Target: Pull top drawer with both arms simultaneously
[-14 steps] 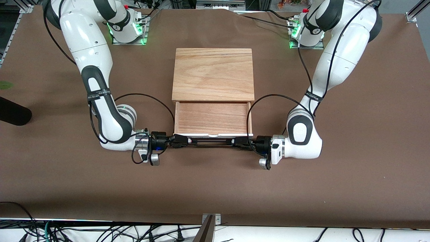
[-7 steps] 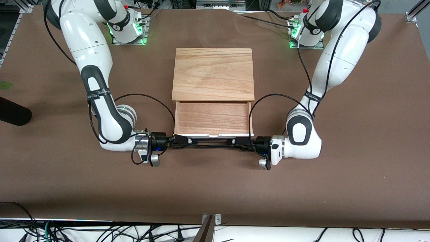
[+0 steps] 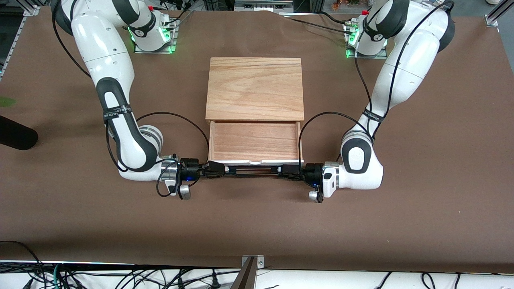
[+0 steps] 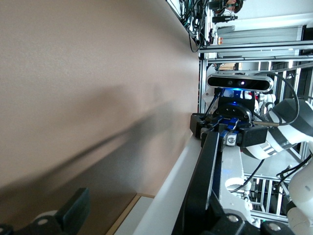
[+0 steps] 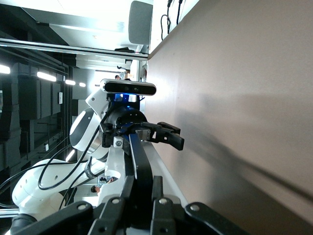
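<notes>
The top drawer [image 3: 254, 140] stands pulled out of the cabinet, its reddish-tan tray showing. Its white front panel [image 3: 241, 161] faces the front camera, with the black wire handle [image 3: 251, 170] along it. My right gripper [image 3: 217, 168] is at the handle's end toward the right arm; in the right wrist view [image 5: 142, 196] its fingers are shut on the handle [image 5: 139, 161]. My left gripper [image 3: 287, 169] is at the handle's other end. In the left wrist view [image 4: 151, 218] it is open, with one finger [image 4: 73, 210] well apart from the handle [image 4: 203, 186].
The cabinet's pale wooden top slab [image 3: 255, 88] lies between the arm bases [image 3: 154, 38]. Black cables [image 3: 176, 116] loop beside the drawer on both sides. A dark object [image 3: 16, 136] lies at the right arm's end of the table.
The left arm's wrist and elbow have shifted slightly toward the drawer. The drawer stays about as far out as before, and the right arm has barely moved.
</notes>
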Robot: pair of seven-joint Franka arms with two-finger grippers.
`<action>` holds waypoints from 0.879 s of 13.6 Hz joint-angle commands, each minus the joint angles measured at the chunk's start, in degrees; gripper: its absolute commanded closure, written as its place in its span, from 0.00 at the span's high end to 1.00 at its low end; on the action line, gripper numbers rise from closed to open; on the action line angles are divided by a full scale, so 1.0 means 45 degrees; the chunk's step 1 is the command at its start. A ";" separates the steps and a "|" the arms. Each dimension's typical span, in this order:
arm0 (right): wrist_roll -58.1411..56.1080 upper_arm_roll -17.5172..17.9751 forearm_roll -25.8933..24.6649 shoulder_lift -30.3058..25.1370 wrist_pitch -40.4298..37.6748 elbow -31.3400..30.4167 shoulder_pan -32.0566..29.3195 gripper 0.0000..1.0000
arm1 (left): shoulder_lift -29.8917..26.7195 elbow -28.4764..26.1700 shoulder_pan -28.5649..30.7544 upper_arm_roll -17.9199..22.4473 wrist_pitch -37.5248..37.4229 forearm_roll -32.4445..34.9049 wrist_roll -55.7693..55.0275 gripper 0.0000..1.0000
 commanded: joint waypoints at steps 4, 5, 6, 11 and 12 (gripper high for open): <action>0.0689 0.0189 0.0519 0.0107 0.0216 0.0806 -0.0196 0.06 | -0.0486 0.0055 0.0048 0.0053 -0.0779 0.0105 -0.0530 1.00; 0.0689 0.0189 0.0519 0.0107 0.0216 0.0806 -0.0196 0.06 | -0.0583 0.0055 0.0068 0.0053 -0.0838 0.0124 -0.0550 1.00; 0.0689 0.0189 0.0499 0.0126 0.0216 0.0806 -0.0196 0.06 | -0.0623 0.0055 0.0068 0.0072 -0.0935 0.0124 -0.0550 1.00; 0.0651 0.0169 0.0364 0.0010 0.0409 0.0825 -0.0177 1.00 | -0.0760 0.0074 0.0262 0.0228 -0.1658 0.0183 -0.0550 1.00; 0.0650 0.0188 0.0382 0.0009 0.0469 0.0864 -0.0177 1.00 | -0.0779 0.0074 0.0321 0.0229 -0.1794 0.0183 -0.0550 1.00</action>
